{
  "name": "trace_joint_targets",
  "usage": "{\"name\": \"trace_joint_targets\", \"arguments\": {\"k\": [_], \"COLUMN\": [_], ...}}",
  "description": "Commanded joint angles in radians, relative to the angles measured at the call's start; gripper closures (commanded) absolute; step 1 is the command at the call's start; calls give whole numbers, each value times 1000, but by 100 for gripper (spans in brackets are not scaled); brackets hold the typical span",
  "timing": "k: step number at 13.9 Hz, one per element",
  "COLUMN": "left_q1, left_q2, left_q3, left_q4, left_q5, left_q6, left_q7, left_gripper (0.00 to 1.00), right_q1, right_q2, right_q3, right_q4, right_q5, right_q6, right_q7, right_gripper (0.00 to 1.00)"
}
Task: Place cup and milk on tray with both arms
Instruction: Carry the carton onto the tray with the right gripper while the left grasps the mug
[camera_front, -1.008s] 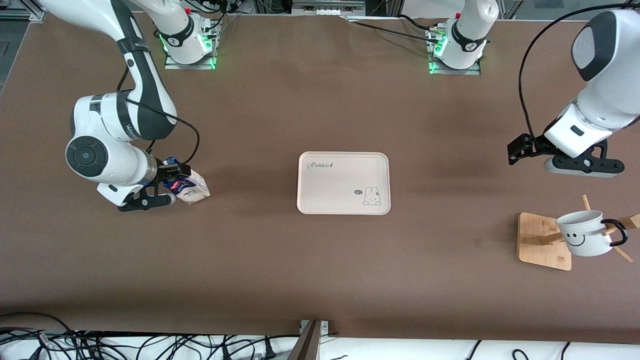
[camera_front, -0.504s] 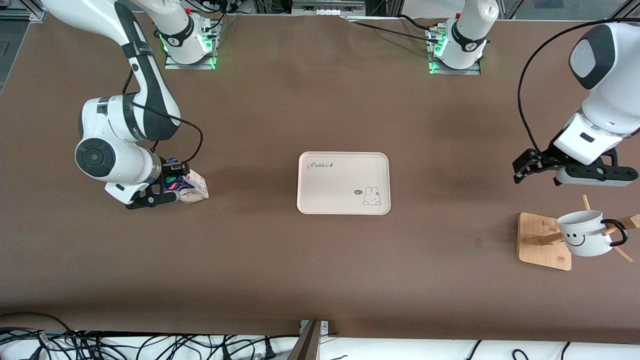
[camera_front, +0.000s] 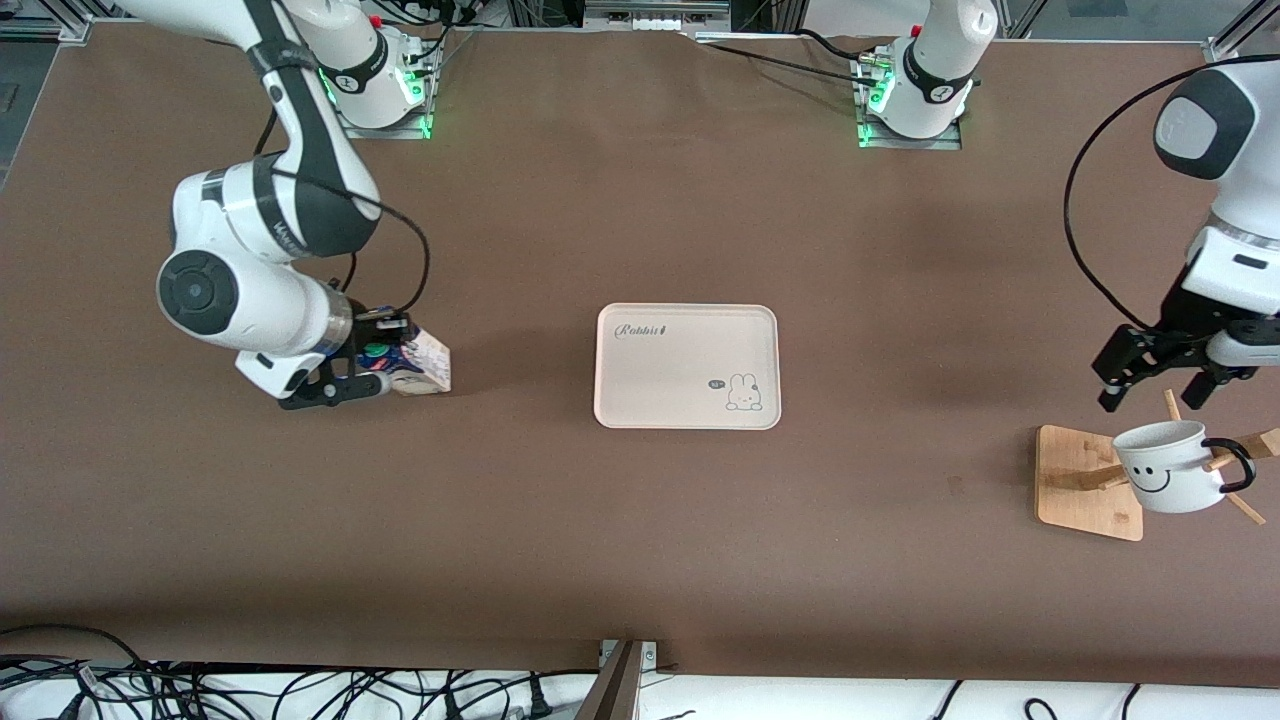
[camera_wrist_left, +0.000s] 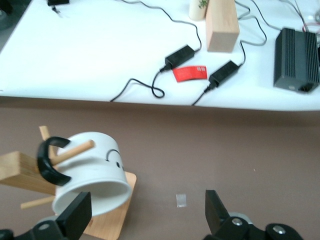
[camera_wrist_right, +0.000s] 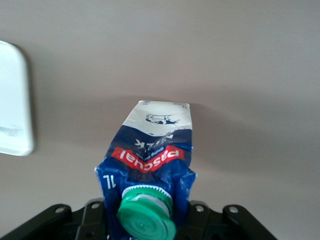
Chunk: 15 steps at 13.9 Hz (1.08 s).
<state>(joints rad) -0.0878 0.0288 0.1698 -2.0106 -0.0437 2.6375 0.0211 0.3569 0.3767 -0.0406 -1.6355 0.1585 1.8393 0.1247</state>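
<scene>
The milk (camera_front: 425, 366), a blue and white carton with a green cap, sits tilted in my right gripper (camera_front: 378, 366), which is shut on its gable top (camera_wrist_right: 150, 160) toward the right arm's end of the table. The cream tray (camera_front: 660, 385) lies mid-table with nothing on it. The white cup (camera_front: 1165, 470) with a smiley face hangs on its side on the pegs of a bamboo rack (camera_front: 1085, 490). My left gripper (camera_front: 1152, 392) hovers open near the rack. In the left wrist view the cup's rim (camera_wrist_left: 95, 165) is beside one finger of the left gripper (camera_wrist_left: 146, 212).
A small tape mark (camera_wrist_left: 181, 200) is on the brown table beside the rack. Cables (camera_front: 300, 690) run along the table edge nearest the front camera. Both arm bases stand along the edge farthest from it.
My right gripper has shut on the milk and moved it toward the tray. My left gripper has moved toward the cup and rack, still open.
</scene>
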Motion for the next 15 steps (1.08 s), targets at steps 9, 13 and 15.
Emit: {"name": "trace_joint_targets", "arguments": {"k": [9, 13, 15], "left_q1": [-1, -1, -3], "left_q2": [31, 97, 109], "left_q3": [-6, -7, -9], "left_q4": [-264, -284, -284], "left_q5": [-96, -96, -96], "left_q6": [524, 697, 710], "left_q7": [-16, -47, -99], "left_gripper": [0, 0, 0], "right_q1": [350, 359, 359], "right_q2": [330, 350, 350], "right_q3": [36, 34, 34], "right_q4": [388, 387, 387], "right_q5": [78, 49, 35], "right_q6": [138, 143, 141], "right_q7": [464, 483, 480], "right_gripper": [60, 61, 60]}}
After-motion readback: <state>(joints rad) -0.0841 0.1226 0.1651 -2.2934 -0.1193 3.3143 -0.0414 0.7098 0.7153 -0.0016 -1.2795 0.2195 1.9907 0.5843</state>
